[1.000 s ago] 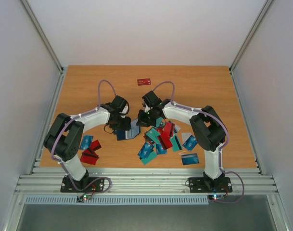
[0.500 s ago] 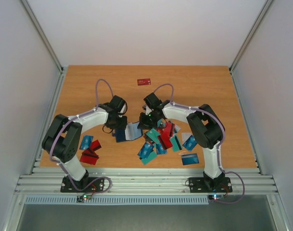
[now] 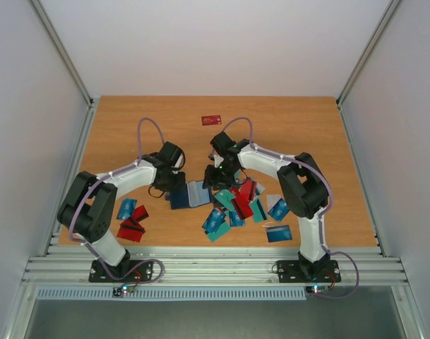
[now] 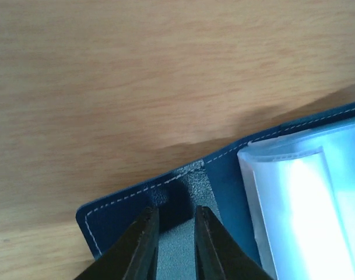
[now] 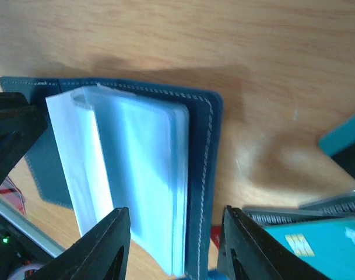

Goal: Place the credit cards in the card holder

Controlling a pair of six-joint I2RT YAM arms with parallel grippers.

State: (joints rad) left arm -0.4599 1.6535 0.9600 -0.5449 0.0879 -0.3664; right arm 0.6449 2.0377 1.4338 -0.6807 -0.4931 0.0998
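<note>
The right claw (image 5: 174,216) has just spread above the card holder (image 3: 190,194), which lies open with the cards (image 3: 236,205) heaped at its three o'clock, while the left claw (image 4: 175,211) narrows onto its cover, grip unclear, so loading looks possible.

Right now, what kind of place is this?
Probably a robot lab booth: white walls around a wooden table, the left arm and right arm bolted to a metal rail, cards scattered.
</note>
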